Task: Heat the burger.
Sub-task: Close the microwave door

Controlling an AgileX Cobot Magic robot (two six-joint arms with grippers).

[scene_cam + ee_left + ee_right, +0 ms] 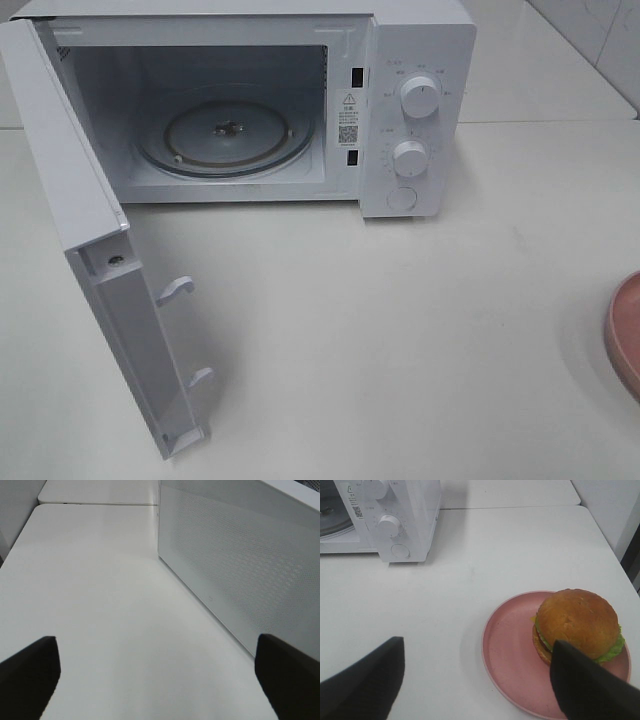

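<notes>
The burger point(576, 622), with a golden-brown bun and green lettuce, sits on a pink plate point(507, 655) in the right wrist view. In the exterior high view only the plate's edge point(624, 335) shows at the right border; the burger is out of view there. My right gripper point(477, 680) is open and empty, one finger point(590, 685) in front of the burger's near side. My left gripper point(157, 672) is open and empty over bare table beside the microwave door's outer face point(240, 565). The white microwave point(415, 100) stands open, its glass turntable point(228, 135) bare.
The microwave door point(95, 260) swings out to the left toward the table's front. Two round knobs point(418, 97) and a button are on the control panel. The white table point(400, 330) spreads between the microwave and the plate.
</notes>
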